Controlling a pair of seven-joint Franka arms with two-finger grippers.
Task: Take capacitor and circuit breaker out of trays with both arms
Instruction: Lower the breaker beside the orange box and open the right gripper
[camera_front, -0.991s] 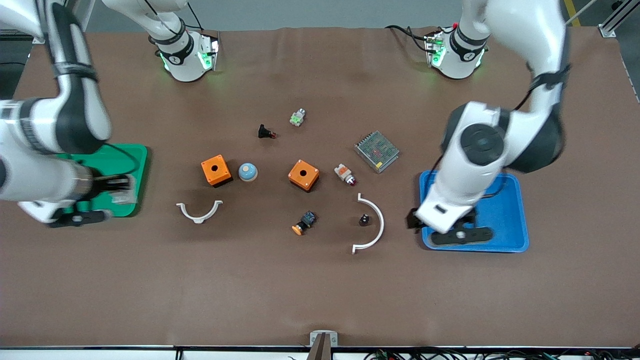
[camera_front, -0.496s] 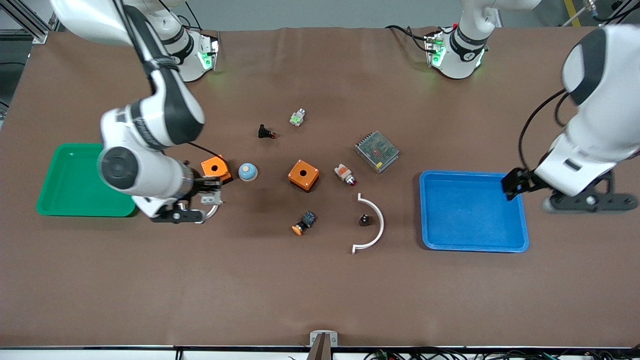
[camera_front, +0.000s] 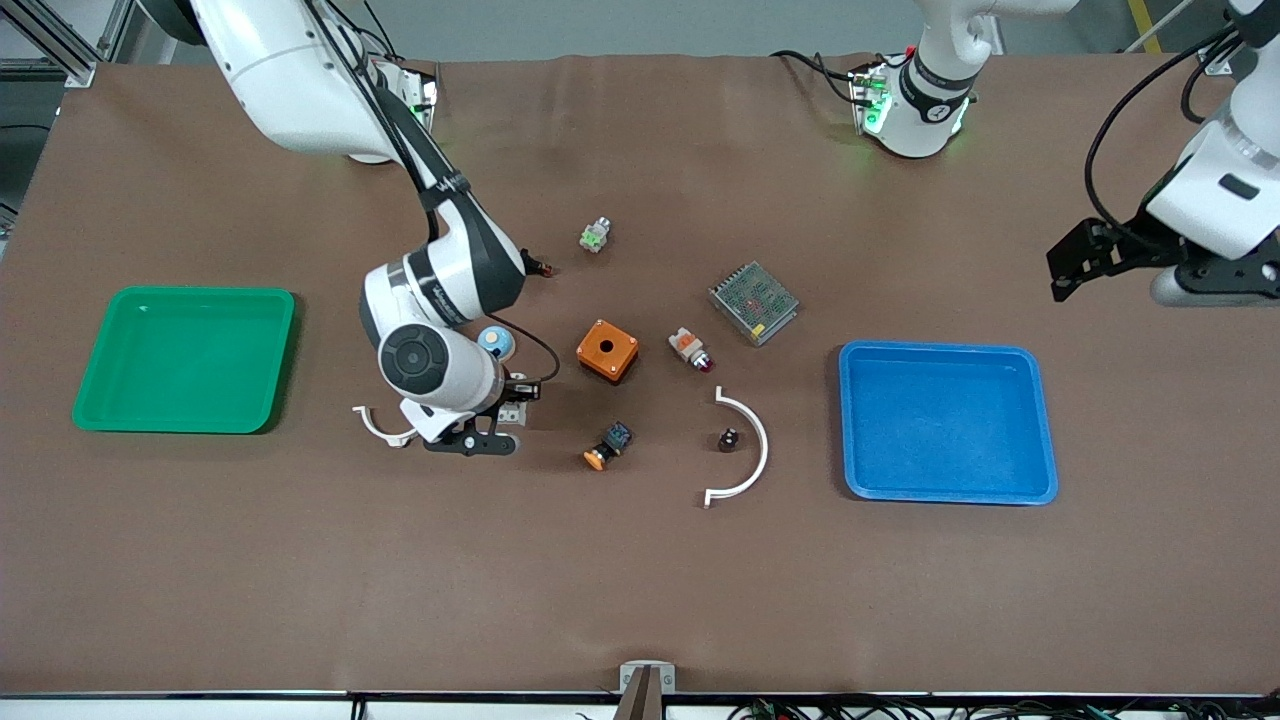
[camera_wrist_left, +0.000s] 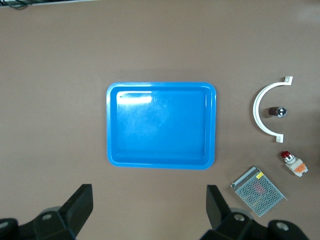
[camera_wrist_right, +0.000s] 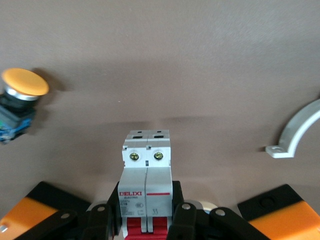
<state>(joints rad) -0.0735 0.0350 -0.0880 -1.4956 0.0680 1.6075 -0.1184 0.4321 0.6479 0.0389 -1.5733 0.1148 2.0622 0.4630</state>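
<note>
Two fingers of the right gripper (camera_wrist_right: 146, 222) are clamped on the breaker (camera_wrist_right: 145, 182), a white-grey block with red levers at its held end; only the right wrist view shows this grasp clearly. In the front view the same gripper (camera_front: 505, 400) hangs low over the bench (camera_front: 640, 580), between the white curved bracket (camera_front: 380, 425) and the orange-capped button (camera_front: 607, 446), and the breaker is largely hidden by the wrist. The right wrist view also shows the orange-capped button (camera_wrist_right: 20, 97) and an end of a white bracket (camera_wrist_right: 295, 132).

The left gripper (camera_wrist_left: 150, 210) has its fingers spread wide and holds nothing. It hangs over the bench at the left arm's end, above the blue tray (camera_front: 945, 420), where the left arm waits.

The capacitor (camera_front: 728, 439) stands on the bench inside the arc of the second white bracket (camera_front: 752, 450), near the blue tray. The left wrist view shows it (camera_wrist_left: 276, 111) standing within that arc. The green tray (camera_front: 185, 358) sits at the right arm's end.
</note>
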